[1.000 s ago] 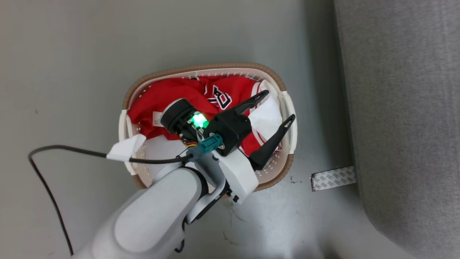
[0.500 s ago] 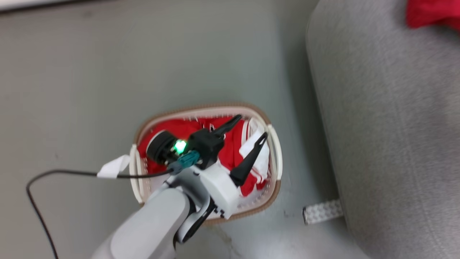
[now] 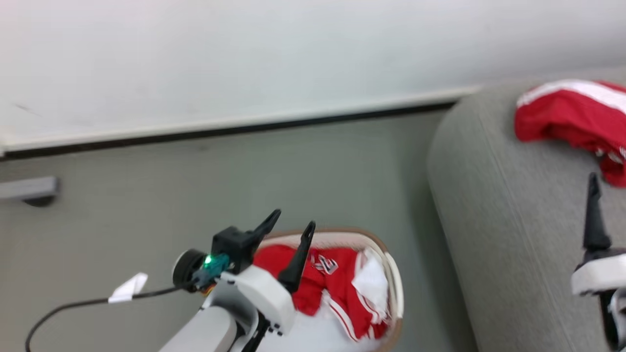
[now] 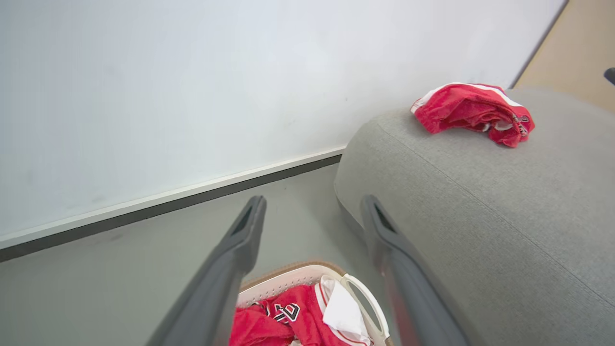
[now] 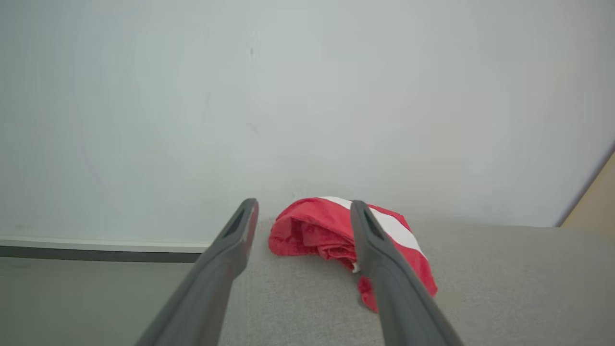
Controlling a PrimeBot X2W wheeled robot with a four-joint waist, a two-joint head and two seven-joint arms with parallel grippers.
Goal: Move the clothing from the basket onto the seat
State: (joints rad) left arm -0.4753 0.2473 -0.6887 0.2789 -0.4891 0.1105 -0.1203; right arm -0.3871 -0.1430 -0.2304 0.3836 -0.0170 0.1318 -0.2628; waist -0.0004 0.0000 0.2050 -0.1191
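The off-white basket (image 3: 386, 264) with a brown rim stands on the floor and holds red clothing (image 3: 337, 288) with white trim and a white patch. My left gripper (image 3: 294, 219) hangs open and empty above the basket's near-left part; the left wrist view shows the left gripper (image 4: 313, 199) over the basket (image 4: 298, 274) and the clothing (image 4: 283, 319). A crumpled red garment (image 3: 562, 115) lies on the grey seat (image 3: 489, 205). My right gripper (image 5: 303, 204) is open over the seat (image 5: 504, 288), just short of that garment (image 5: 312, 230) and holding nothing. One of its fingers (image 3: 594, 215) rises at the head view's right edge.
A white wall with a dark baseboard (image 3: 244, 129) runs behind the grey floor (image 3: 195, 186). A black cable (image 3: 73, 305) with a white tag trails from my left wrist. A grey fitting (image 3: 29, 188) sits at the left edge. A tan panel (image 4: 576, 53) stands beyond the seat.
The head camera has tilted up, bringing the wall and the seat top into view. My left gripper has risen out of the basket, empty. The right gripper's finger now shows over the seat.
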